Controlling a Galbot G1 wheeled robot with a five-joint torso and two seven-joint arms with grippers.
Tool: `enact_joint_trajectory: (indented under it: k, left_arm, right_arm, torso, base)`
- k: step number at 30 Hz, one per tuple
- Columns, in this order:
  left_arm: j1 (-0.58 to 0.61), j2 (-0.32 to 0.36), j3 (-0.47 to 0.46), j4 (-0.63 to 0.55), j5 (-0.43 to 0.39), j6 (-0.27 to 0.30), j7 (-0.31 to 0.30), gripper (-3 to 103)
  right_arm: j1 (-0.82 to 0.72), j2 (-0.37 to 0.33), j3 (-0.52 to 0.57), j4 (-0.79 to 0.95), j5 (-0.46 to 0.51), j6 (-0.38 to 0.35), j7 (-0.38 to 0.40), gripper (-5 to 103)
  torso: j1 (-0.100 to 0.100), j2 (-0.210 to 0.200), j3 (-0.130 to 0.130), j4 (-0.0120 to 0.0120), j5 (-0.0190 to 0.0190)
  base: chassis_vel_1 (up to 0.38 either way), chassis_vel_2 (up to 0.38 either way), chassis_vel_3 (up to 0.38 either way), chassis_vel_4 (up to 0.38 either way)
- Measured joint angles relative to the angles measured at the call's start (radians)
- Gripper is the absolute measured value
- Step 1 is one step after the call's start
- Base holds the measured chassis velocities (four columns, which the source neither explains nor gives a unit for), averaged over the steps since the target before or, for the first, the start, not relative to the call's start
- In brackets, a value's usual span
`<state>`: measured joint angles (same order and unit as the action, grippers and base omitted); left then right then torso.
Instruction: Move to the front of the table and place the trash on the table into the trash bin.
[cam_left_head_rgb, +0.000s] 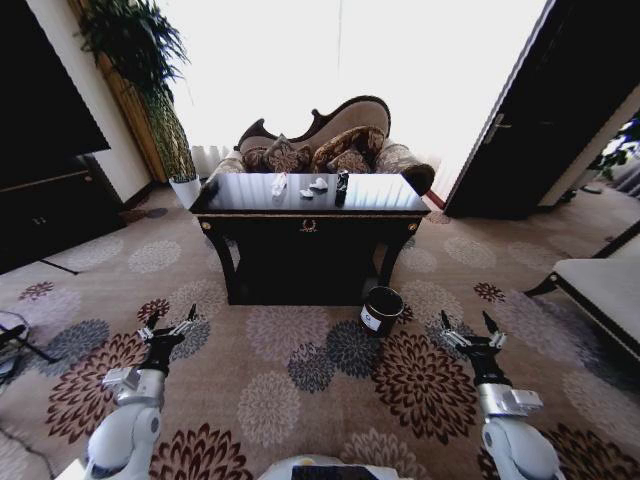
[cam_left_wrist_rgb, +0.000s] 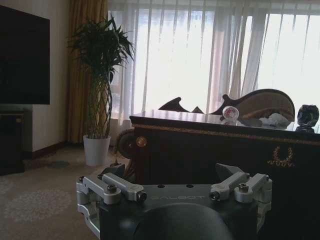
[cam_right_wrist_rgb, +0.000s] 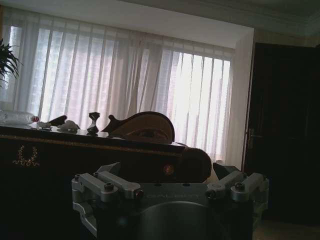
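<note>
litter lying on the glossy tabletop (cam_left_head_rgb: 370, 193) ahead: clear plastic bottle (cam_left_head_rgb: 279, 184), crumpled paper (cam_left_head_rgb: 318, 184), dark crushed can (cam_left_head_rgb: 342, 183). light, slippery; best pinched mid-body. black trash bin (cam_left_head_rgb: 381, 309) below. left pincer (cam_left_head_rgb: 171, 326) and right pincer (cam_left_head_rgb: 470, 332) spread apart, low, empty.

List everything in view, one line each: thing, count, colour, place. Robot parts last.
table: one, dark wood with glossy black top, centre, ahead of the robot.
plastic bottle: one, clear, table top, left part.
crumpled paper: a few white bits, middle of table top.
crushed can: one, dark, table top, right of the paper.
trash bin: one, black with white label, on the carpet by the table's front right leg.
sofa: one, patterned, behind the table.
potted plant: one, green, white pot, left of the table.
left gripper: open, low over the carpet, left.
right gripper: open, low over the carpet, right.
</note>
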<state>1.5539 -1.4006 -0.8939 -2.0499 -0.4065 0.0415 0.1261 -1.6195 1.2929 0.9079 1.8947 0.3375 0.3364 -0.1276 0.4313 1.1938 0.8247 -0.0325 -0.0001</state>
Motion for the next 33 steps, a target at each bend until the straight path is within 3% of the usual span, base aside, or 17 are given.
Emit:
enact_joint_trajectory:
  k: [21,24,29,33]
  left_arm:
    - [0.002,-0.001,-0.008,0.003,0.004,-0.015,0.009,100]
    - [-0.005,0.015,-0.008,-0.02,-0.022,0.011,-0.003,100]
    - [-0.011,0.083,-0.039,-0.114,-0.108,0.107,-0.039,100]
    - [-0.014,0.127,-0.085,-0.157,-0.151,0.138,-0.045,100]
  right_arm:
    - [0.013,-0.002,0.001,0.007,0.004,-0.007,-0.005,100]
    - [0.023,-0.021,0.002,0.047,0.031,-0.045,0.013,100]
    - [0.035,-0.087,0.024,0.154,0.079,-0.141,0.064,100]
    - [0.035,-0.126,0.042,0.205,0.111,-0.178,0.085,100]
  torso:
    - [-0.001,0.0,0.0,0.0002,0.0]
    - [0.0,0.0,0.0,0.0002,0.0]
    - [0.0,0.0,0.0,0.0004,0.0]
    - [0.0,0.0,0.0,0.0004,-0.0005]
  base:
    - [-0.072,0.075,0.071,-0.07]
    - [-0.247,0.212,0.231,-0.253]
    - [-0.28,0.274,0.283,-0.282]
    - [-0.316,0.321,0.324,-0.321]
